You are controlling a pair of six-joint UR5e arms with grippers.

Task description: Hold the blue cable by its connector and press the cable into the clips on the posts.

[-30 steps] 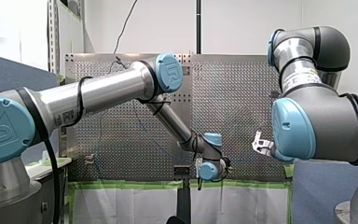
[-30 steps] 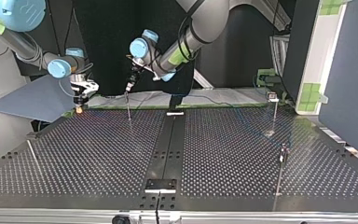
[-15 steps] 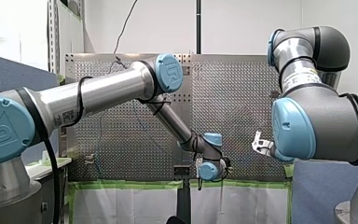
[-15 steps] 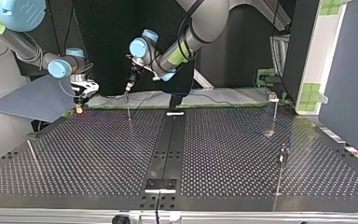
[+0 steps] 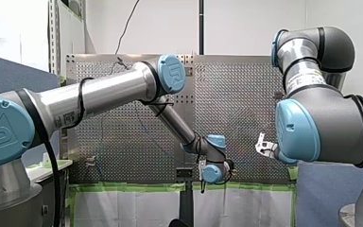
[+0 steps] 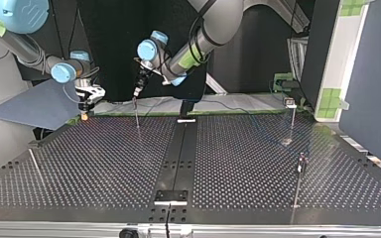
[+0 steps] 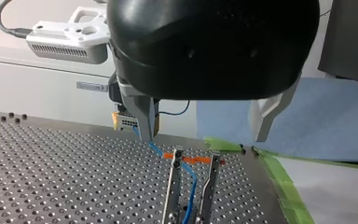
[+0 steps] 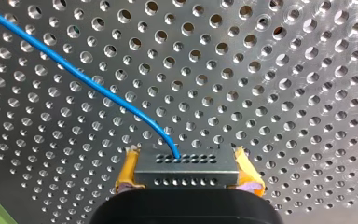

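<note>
In the right wrist view my right gripper [image 8: 186,176] is shut with its yellow pads on a grey connector [image 8: 186,169]. The blue cable [image 8: 98,91] leaves the connector's top and runs off over the perforated table. In the left wrist view my left gripper [image 7: 204,139] hangs open, its metal fingers [image 7: 144,116] wide apart. Under it stands a pair of thin posts with orange clips [image 7: 193,159], and the blue cable [image 7: 189,179] drops between them. The held connector [image 7: 125,122] shows just behind one finger. At the top view's left is my right gripper [image 6: 84,106]; my left gripper [image 6: 138,90] hovers over a post [image 6: 137,113].
More thin posts stand on the table [image 6: 228,163] at the top view's right, one far [image 6: 291,116] and one nearer [image 6: 299,171]. A tilted rod [image 6: 35,166] stands at its left. Green tape [image 7: 279,184] lines the table's edge beside the clips.
</note>
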